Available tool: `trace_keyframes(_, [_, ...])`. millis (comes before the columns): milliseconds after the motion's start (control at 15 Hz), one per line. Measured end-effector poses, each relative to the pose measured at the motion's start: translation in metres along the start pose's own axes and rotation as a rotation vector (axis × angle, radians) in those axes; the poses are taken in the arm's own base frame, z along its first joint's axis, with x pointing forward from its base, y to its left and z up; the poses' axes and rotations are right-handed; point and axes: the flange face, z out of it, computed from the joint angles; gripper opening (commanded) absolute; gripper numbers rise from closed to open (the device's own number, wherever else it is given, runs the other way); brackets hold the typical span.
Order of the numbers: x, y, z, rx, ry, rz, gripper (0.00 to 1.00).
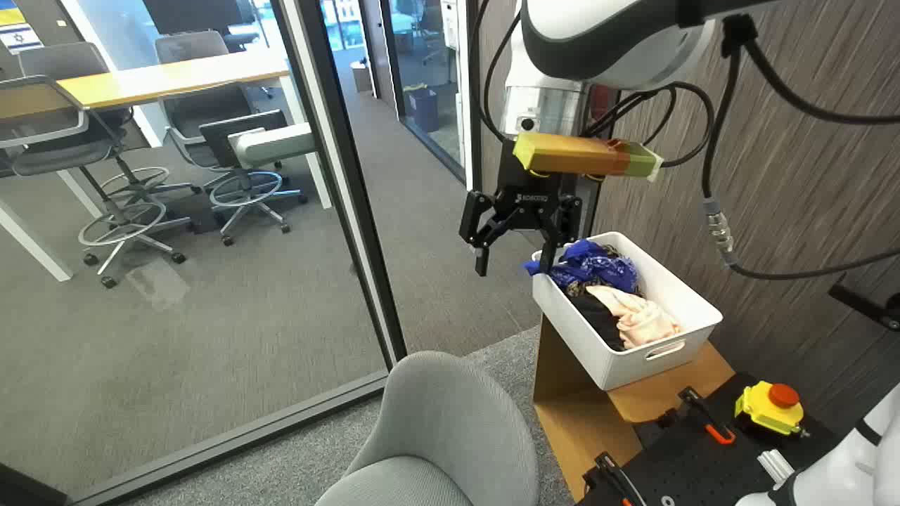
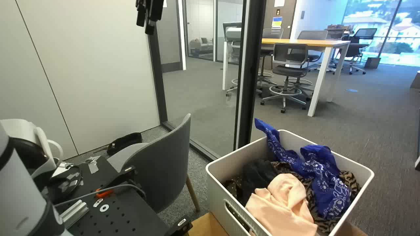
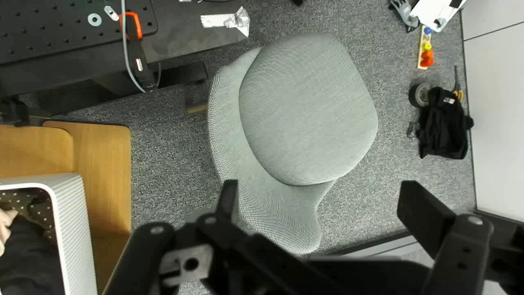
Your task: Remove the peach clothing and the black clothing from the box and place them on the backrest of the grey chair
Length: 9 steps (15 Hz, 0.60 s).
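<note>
Aloft, the gripper hung unclenched, jaws parted wide. Wrist view looked down past its fingers onto the grey chair; part of the rounded backrest showed between them, well below. In an exterior view one finger crossed in front of a corner of the box; contact could not be judged there, but the wrist view placed the box apart from both fingers, at that view's left edge. Peach clothing lay crumpled inside, near an end wall with a handle slot, partly over the black clothing. Beside them, a blue cloth with white print, one end up over the rim; brown patterned cloth underneath. Box stood on a wooden stand, near the chair. Farther out: a black perforated board, a black-framed glass partition, and beyond the glass a yellow-topped table with wheeled chairs.
</note>
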Motion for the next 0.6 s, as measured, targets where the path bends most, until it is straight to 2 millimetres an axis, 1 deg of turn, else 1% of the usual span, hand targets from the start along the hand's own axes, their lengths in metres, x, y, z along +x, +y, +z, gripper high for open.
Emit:
trace_keyframes(267, [-0.0013, -0.0024, -0.0068, 0.007, 0.014, -0.006, 1.00])
trace_keyframes(600, [-0.0002, 0.0001, -0.0045, -0.007, 0.014, -0.004, 1.00])
